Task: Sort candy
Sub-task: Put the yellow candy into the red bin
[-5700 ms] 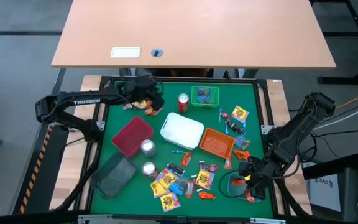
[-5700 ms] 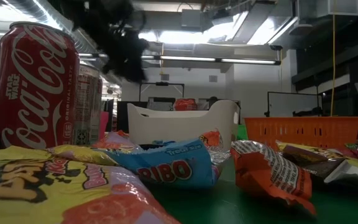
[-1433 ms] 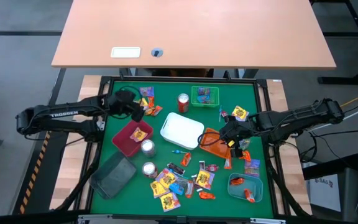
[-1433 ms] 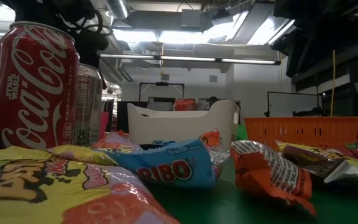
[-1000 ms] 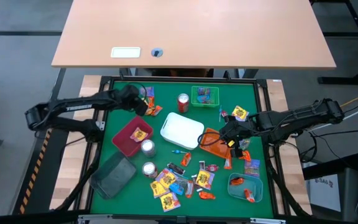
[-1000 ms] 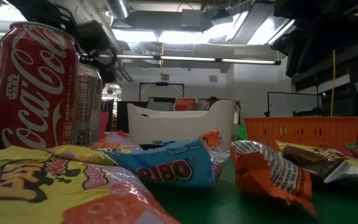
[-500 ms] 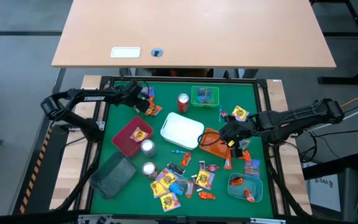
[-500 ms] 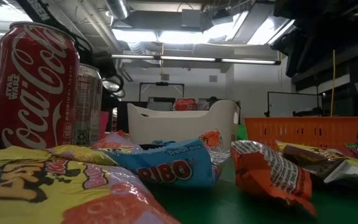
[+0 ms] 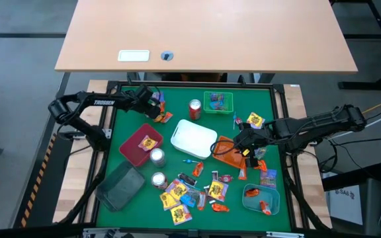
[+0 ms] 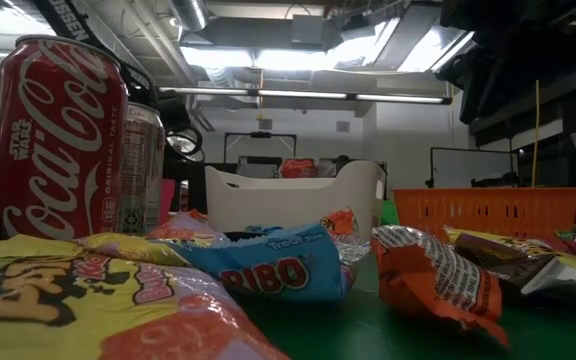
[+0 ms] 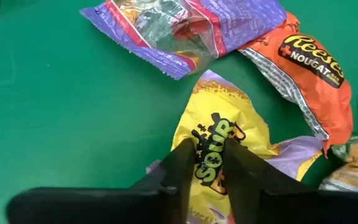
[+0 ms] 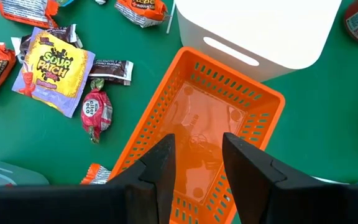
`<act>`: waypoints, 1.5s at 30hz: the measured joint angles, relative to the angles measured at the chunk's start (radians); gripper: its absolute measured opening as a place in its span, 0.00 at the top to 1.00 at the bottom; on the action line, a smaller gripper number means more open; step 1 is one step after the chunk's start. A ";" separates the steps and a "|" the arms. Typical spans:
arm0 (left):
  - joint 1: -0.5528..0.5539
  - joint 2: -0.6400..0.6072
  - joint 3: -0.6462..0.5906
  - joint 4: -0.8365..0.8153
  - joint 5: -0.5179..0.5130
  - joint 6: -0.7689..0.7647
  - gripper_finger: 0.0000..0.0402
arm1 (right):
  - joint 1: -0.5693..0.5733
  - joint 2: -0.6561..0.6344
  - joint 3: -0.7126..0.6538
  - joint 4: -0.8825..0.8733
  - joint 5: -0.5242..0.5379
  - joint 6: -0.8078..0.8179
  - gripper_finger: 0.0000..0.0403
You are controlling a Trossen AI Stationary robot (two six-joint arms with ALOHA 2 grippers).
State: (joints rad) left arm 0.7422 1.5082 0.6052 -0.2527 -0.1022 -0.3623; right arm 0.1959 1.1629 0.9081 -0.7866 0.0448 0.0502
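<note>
left gripper – far-left of mat, jaws pinched on yellow packet, which lies on the mat beside orange wrapper | right gripper – over orange tray, jaws parted, holding nothing | loose candy – front of mat

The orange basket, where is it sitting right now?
In the high view the orange basket sits right of centre on the green mat, touching the white tray, with the right claw hovering above it.
</note>
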 joint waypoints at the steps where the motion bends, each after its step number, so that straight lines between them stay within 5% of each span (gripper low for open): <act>1: 0.000 0.000 0.000 0.001 0.002 0.000 0.88 | 0.000 0.000 0.000 0.000 0.000 0.000 0.67; 5: 0.000 0.000 0.000 0.003 0.006 0.000 0.98 | 0.000 0.000 0.000 0.000 0.000 0.000 0.67; 11: -0.001 -0.044 -0.005 -0.005 0.018 0.006 0.99 | 0.000 0.000 0.000 0.000 0.000 0.000 0.67; 24: -0.026 -0.394 -0.006 -0.076 0.132 0.005 1.00 | 0.000 0.000 0.000 0.001 0.000 0.000 0.67; 31: -0.103 -0.544 -0.005 -0.127 0.336 0.001 1.00 | 0.000 0.000 0.000 0.002 0.000 0.000 0.67; 37: -0.225 -0.584 -0.004 -0.344 0.457 0.000 1.00 | 0.000 0.000 0.000 0.003 0.000 0.000 0.67; 45: -0.351 -0.585 -0.004 -0.530 0.372 -0.001 1.00 | 0.000 0.000 0.000 0.004 0.000 0.000 0.67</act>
State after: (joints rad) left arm 0.3915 0.9230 0.6014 -0.7830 0.2699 -0.3636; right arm 0.1959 1.1633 0.9081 -0.7830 0.0452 0.0504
